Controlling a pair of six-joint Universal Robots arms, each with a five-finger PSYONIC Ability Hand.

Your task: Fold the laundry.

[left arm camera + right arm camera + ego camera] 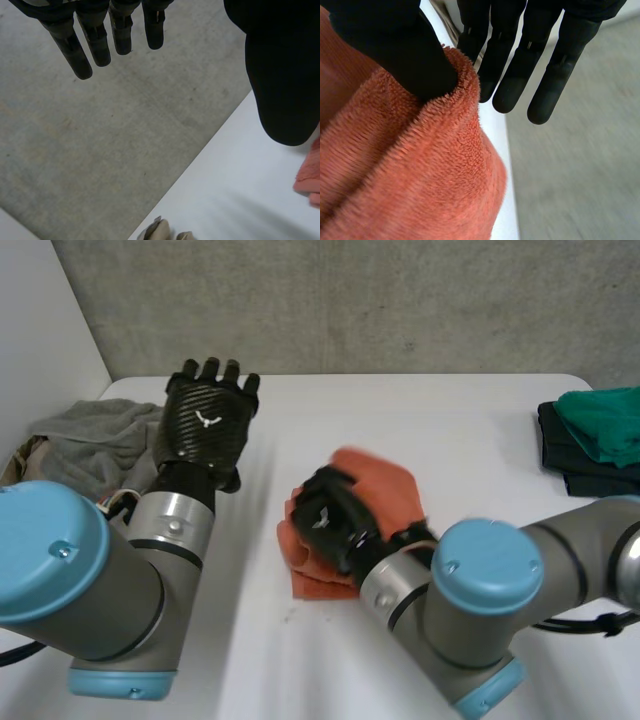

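Note:
An orange terry towel (385,485) lies crumpled in the middle of the white table (440,410). My right hand (330,520) is on its near left part. In the right wrist view the thumb (395,45) presses a fold of the towel (410,175) against the fingers (520,65), pinching it. My left hand (205,420) hangs above the table's left side with its fingers (95,40) straight and spread, holding nothing. An edge of the orange towel (309,172) shows beyond the left hand's thumb.
A grey cloth pile (90,440) lies at the table's left edge, with a beige piece (160,231) beside it. A stack of green and dark folded clothes (600,435) sits at the right edge.

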